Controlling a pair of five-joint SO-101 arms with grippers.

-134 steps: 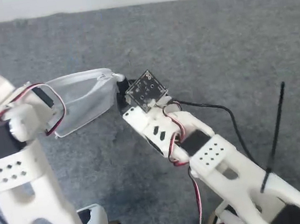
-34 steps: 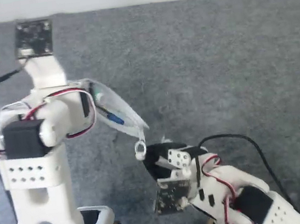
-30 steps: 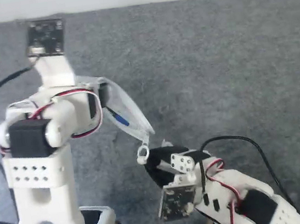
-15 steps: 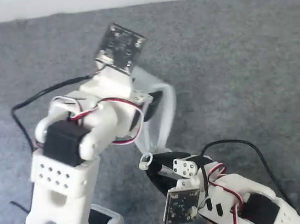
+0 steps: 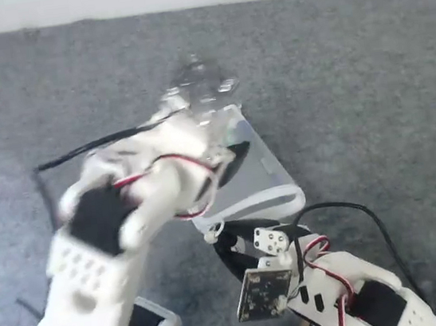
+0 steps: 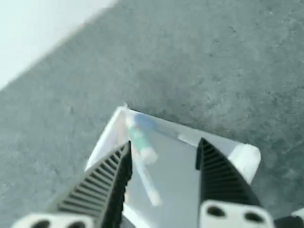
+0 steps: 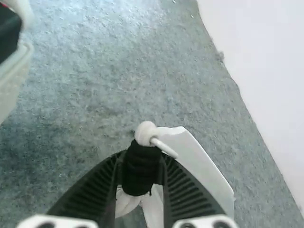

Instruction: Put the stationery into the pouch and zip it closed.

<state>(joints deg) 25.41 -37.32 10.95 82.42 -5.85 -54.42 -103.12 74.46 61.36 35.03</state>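
- Right end effector [image 7: 142, 159]: clamped on the black zip pull [image 7: 140, 176], with the white ring just past the tips; low centre of the high view.
- Left end effector [image 6: 164, 142]: jaws spread, no firm pinch visible; centre of the high view, on a blurred arm.
- Pouch [image 5: 262, 165]: clear film with a white border, mid-frame in the high view over the grey carpeted bench [image 5: 367, 71]. One short end under the left end effector, the white zip edge just above the right one.
- Pens [image 6: 140, 137] inside, visible through the film between the left jaws.
- Probably light, limp and slick; likely to sag and fold if lifted by one corner.
- Best taken by the stiffer white border or the pull tab, not the bare film; zipping likely to need a counter-hold at the far end.
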